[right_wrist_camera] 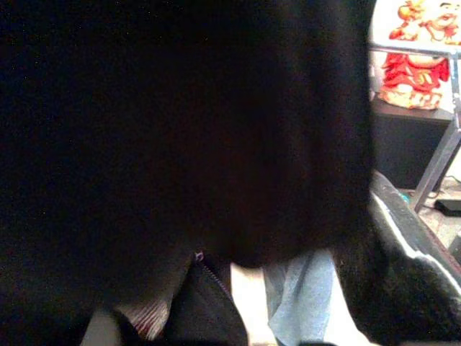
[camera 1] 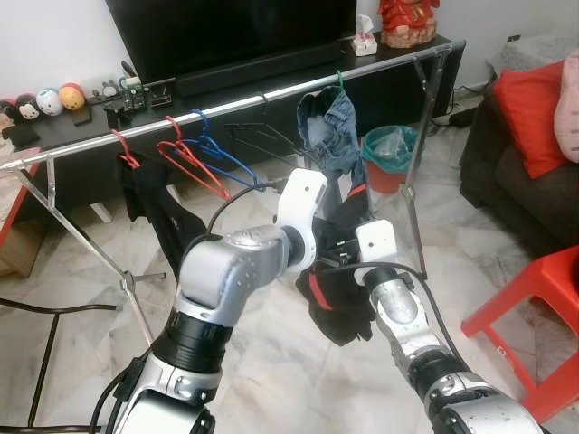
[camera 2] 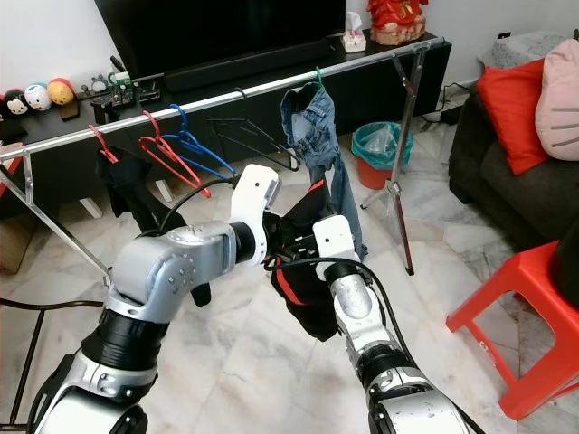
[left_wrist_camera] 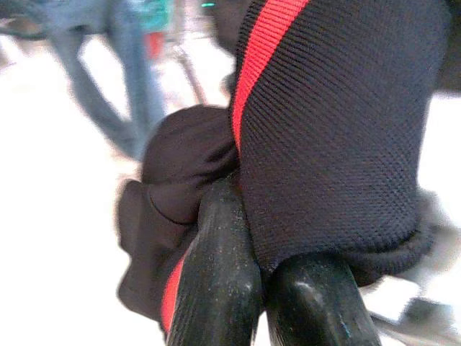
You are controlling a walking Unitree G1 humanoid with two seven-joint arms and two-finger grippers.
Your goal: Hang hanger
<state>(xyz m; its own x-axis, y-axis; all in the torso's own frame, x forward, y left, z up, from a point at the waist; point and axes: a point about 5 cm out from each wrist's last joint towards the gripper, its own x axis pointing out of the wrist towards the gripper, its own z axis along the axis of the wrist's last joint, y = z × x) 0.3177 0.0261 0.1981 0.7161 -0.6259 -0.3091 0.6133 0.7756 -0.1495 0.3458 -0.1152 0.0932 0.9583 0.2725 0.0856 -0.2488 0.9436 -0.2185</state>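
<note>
Both grippers meet at frame centre w/ a black garment with red stripe (camera 1: pixel 336 303) bunched between them. Left gripper (left_wrist_camera: pixel 277 288) has its two fingers pinched together on the fabric's thick folded edge. Right gripper's state: can't tell, wrist cam is smothered by dark cloth, and in the head views its fingers are buried in the garment. Any hanger inside the garment isn't visible, so can't confirm one. The rail (camera 1: pixel 244 101) runs as a long diagonal from left-middle to upper right of frame, above and beyond the hands; its long axis is roughly crosswise to the arms' reach. So the coming move is up and forward, probably to the free stretch betw. the blue hanger (camera 1: pixel 226 172) and the jeans (camera 1: pixel 333 136). Both arms abt equally near. Also on rail: red hanger (camera 1: pixel 185 161), dark clothing (camera 1: pixel 145 199) at left. Containers: red bin (camera 1: pixel 391 154) w/ teal liner right of jeans, contents not discernible.
</note>
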